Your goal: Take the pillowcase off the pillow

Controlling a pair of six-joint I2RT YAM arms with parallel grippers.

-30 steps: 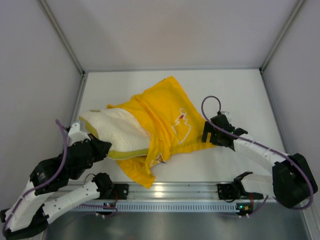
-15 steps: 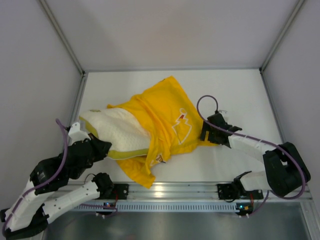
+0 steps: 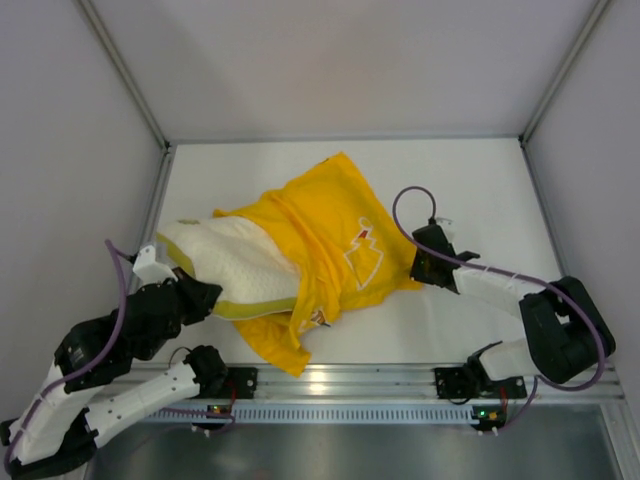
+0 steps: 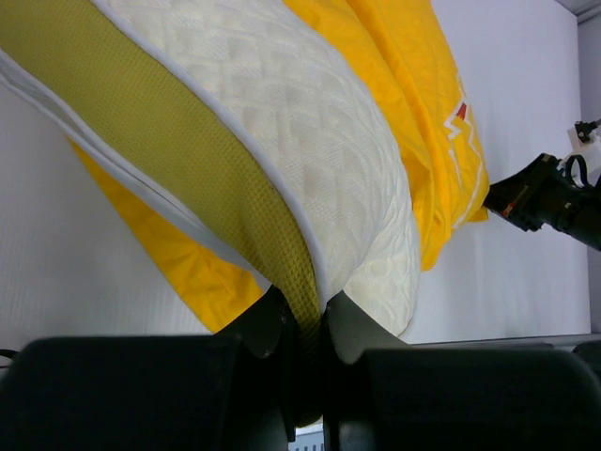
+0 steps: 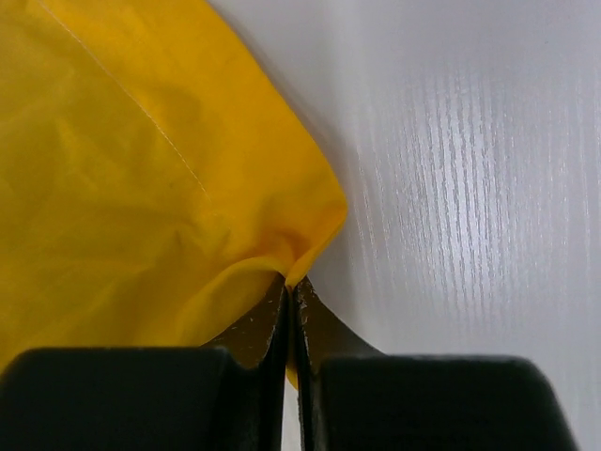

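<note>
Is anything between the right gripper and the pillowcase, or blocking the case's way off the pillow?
Nothing visible does. The right gripper is shut on the pillowcase at its corner, and the left gripper pinches the pillow by its edge.

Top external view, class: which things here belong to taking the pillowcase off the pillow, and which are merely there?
Part of the job:
- pillowcase
- pillow
- left gripper, shut on the pillow's edge
- right gripper, shut on a corner of the pillowcase

Merely there:
- table
- metal rail along the near edge
- enclosure walls
</note>
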